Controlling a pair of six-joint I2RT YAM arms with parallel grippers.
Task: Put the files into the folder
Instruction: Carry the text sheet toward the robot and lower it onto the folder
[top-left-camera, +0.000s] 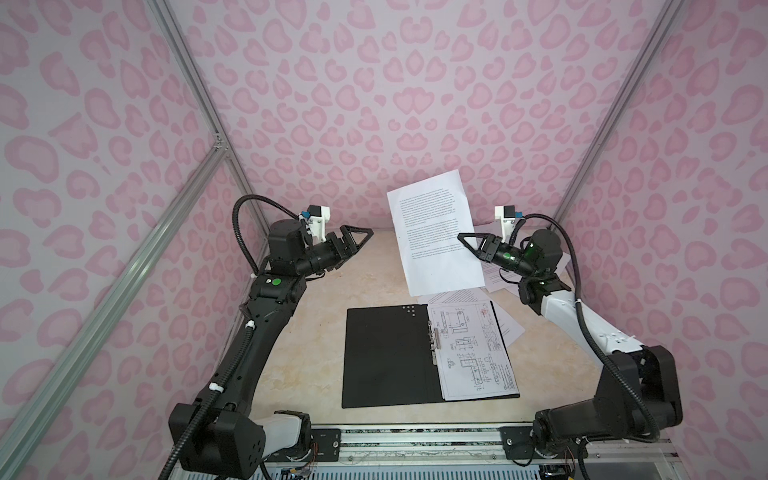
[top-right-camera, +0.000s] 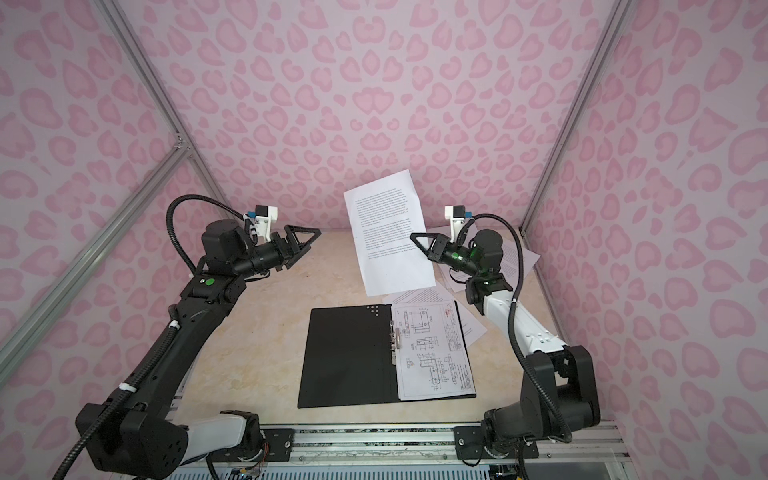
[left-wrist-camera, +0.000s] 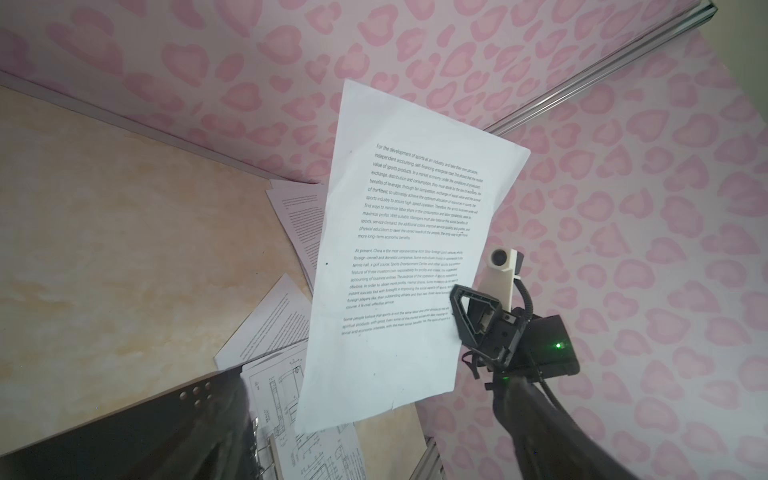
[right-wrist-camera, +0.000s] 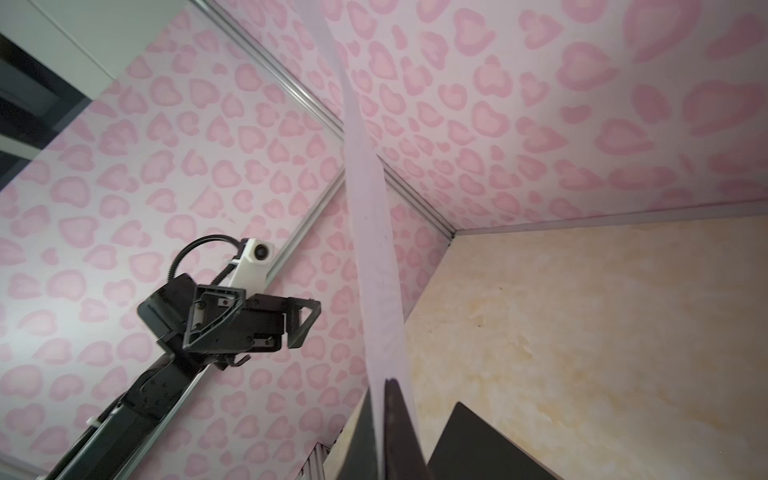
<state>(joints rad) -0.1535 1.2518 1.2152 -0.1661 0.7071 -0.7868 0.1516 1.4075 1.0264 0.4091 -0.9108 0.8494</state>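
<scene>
The folder (top-left-camera: 386, 357) (top-right-camera: 349, 357) lies open in the middle of the table, black inside up, with a metal clip at its spine. A file printed with line drawings (top-left-camera: 469, 349) rests on its right half. My right gripper (top-left-camera: 460, 237) (top-right-camera: 413, 237) is shut on the edge of a white text file (top-left-camera: 432, 232) (left-wrist-camera: 407, 257) and holds it upright above the table behind the folder. In the right wrist view its fingers (right-wrist-camera: 392, 415) pinch that sheet (right-wrist-camera: 374, 249) edge-on. My left gripper (top-left-camera: 359, 237) (right-wrist-camera: 266, 320) hangs open to the left of the sheet, clear of it.
More loose files (top-left-camera: 511, 328) (left-wrist-camera: 299, 216) lie on the table at the back right, partly under the right arm and beside the folder. Pink patterned walls with aluminium posts (top-left-camera: 199, 95) close the cell in. A metal rail (top-left-camera: 415, 440) runs along the front edge.
</scene>
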